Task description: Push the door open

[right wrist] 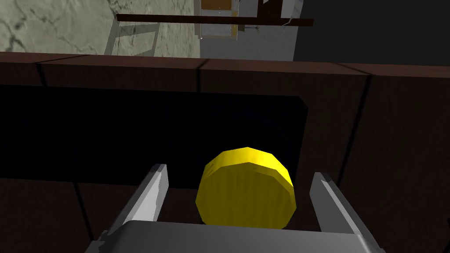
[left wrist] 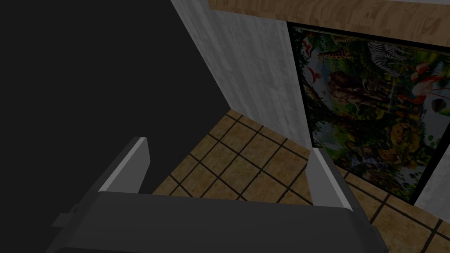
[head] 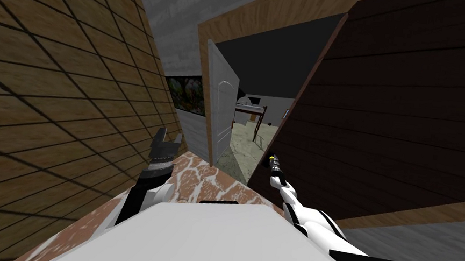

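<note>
A dark brown planked door [head: 388,126] fills the right side of the head view, its free edge slanting down beside a gap into the room beyond. My right gripper [head: 272,160] is at that edge, low on the door. In the right wrist view the door's planks [right wrist: 395,131] carry a black plate [right wrist: 149,136] and a yellow round knob [right wrist: 246,189]. The right gripper [right wrist: 240,172] is open, with the knob between its fingers and a gap on each side. My left gripper [head: 165,141] is raised beside the tiled wall, and its fingers [left wrist: 140,153] stand open and empty.
A brown tiled wall [head: 41,90] runs close along my left. A white door leaf [head: 222,114] stands open in a wooden frame [head: 204,31] ahead. Beyond the gap lie a pale floor and a dark bed frame [head: 250,109]. I stand on reddish mottled floor [head: 204,180].
</note>
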